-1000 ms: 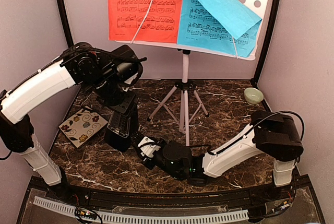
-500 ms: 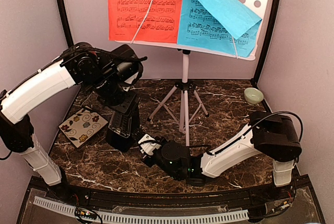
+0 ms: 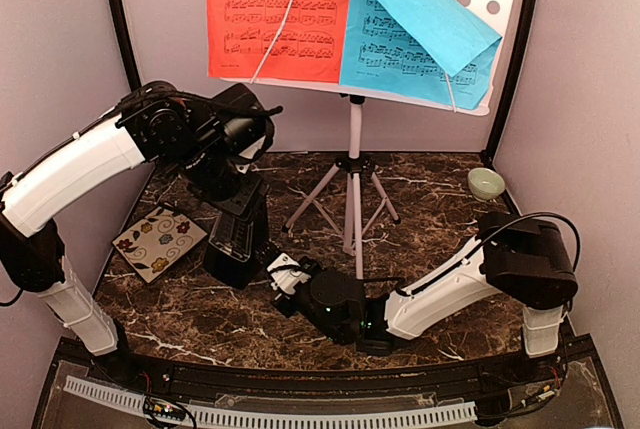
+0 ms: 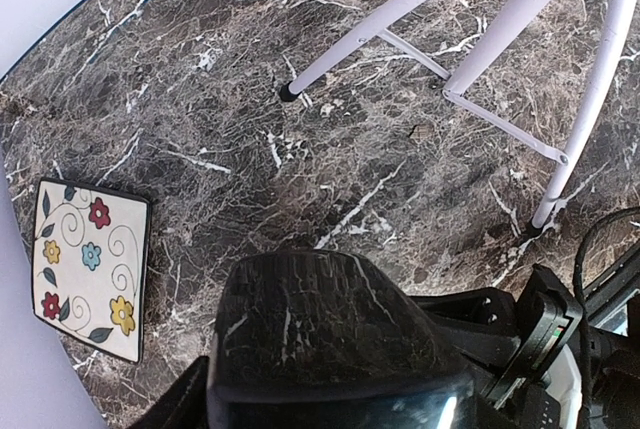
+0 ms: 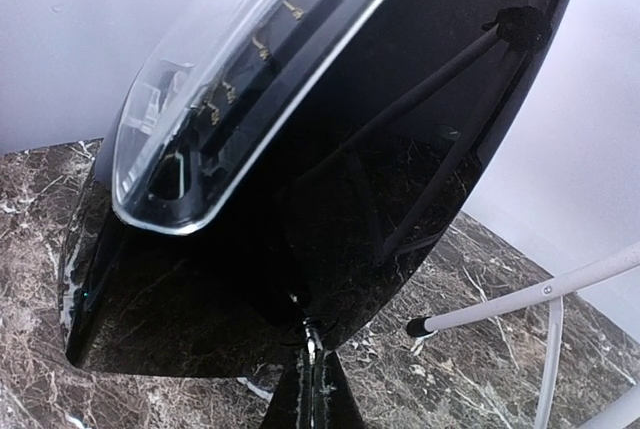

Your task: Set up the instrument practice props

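Observation:
The white perforated music stand [image 3: 354, 164] stands at the back on tripod legs [image 4: 400, 4]. A red sheet [image 3: 275, 19] and a blue sheet [image 3: 400, 49] of printed music rest on it, and the blue one's top corner is folded over. My left gripper [image 3: 238, 211] is shut on the black pyramid-shaped metronome [image 3: 235, 241], holding it from above at the table's left centre. The glossy body of the metronome [image 4: 320, 329] fills the bottom of the left wrist view. My right gripper [image 5: 313, 349] is shut on a small metal key on the side of the metronome [image 5: 300, 149].
A square floral tile [image 3: 158, 241] lies left of the metronome near the wall. A small pale green bowl [image 3: 486, 183] sits at the back right. One tripod foot [image 5: 418, 327] rests just right of my right fingers. Walls enclose the dark marble table [image 3: 200, 314].
My right gripper's jaws have closed at the metronome's side. The left gripper and metronome have barely moved.

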`<act>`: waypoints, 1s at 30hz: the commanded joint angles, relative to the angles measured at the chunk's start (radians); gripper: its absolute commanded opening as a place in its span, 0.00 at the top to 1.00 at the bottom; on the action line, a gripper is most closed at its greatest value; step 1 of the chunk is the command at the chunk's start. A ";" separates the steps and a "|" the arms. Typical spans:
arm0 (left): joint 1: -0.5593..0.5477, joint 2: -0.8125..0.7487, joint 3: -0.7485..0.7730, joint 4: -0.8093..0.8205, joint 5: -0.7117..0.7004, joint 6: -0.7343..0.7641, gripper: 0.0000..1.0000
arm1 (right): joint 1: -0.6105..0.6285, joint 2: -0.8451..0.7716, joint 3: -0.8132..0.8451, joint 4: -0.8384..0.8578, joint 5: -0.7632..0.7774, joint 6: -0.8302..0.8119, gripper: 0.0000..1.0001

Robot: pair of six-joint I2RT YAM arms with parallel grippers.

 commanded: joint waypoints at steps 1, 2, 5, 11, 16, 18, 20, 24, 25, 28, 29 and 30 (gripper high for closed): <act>0.000 -0.059 -0.010 0.095 0.025 0.019 1.00 | -0.009 -0.027 0.007 0.037 -0.014 0.044 0.97; 0.000 -0.064 -0.017 0.108 0.032 0.022 1.00 | -0.011 -0.031 0.007 0.035 -0.019 0.048 0.96; 0.000 -0.077 -0.034 0.136 0.047 0.030 1.00 | -0.016 -0.041 0.003 0.032 -0.023 0.053 0.95; 0.000 -0.086 -0.049 0.153 0.052 0.036 1.00 | -0.028 -0.064 -0.023 0.043 -0.040 0.086 1.00; 0.000 -0.116 -0.102 0.218 0.060 0.054 1.00 | -0.040 -0.108 -0.065 0.060 -0.104 0.137 1.00; 0.000 -0.138 -0.131 0.262 0.063 0.067 1.00 | -0.050 -0.134 -0.080 0.059 -0.136 0.180 1.00; -0.002 -0.171 -0.176 0.324 0.074 0.085 1.00 | -0.071 -0.157 -0.094 0.052 -0.169 0.253 1.00; -0.003 -0.264 -0.302 0.462 0.076 0.117 1.00 | -0.106 -0.199 -0.119 0.042 -0.239 0.390 1.00; -0.003 -0.287 -0.332 0.493 0.070 0.121 1.00 | -0.107 -0.206 -0.120 0.036 -0.242 0.406 1.00; -0.003 -0.349 -0.410 0.574 0.051 0.132 1.00 | -0.113 -0.218 -0.113 0.006 -0.242 0.458 1.00; -0.003 -0.368 -0.432 0.600 0.051 0.138 1.00 | -0.116 -0.221 -0.111 -0.004 -0.245 0.484 1.00; -0.003 -0.384 -0.455 0.628 0.051 0.143 1.00 | -0.120 -0.225 -0.111 -0.007 -0.253 0.508 1.00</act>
